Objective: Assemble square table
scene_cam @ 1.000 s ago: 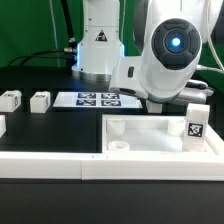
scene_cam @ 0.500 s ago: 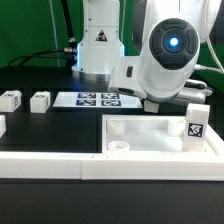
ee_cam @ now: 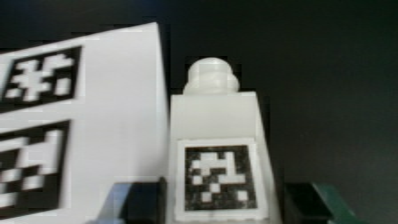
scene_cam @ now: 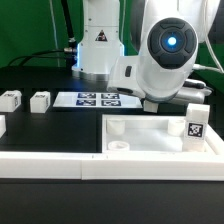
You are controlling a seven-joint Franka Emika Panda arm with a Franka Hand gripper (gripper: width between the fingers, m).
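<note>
The gripper (ee_cam: pixel 217 203) clamps a white table leg (ee_cam: pixel 217 120), which seems to lie flat just beside the marker board (ee_cam: pixel 80 130), its long axis across the jaws. The square tabletop (scene_cam: pixel 150 140) sits nearer, in front.

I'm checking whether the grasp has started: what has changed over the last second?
The arm shifted slightly left in the exterior view. The wrist view shows the gripper apparently closed on a table leg beside the marker board. The tabletop and the two loose legs stayed put.
</note>
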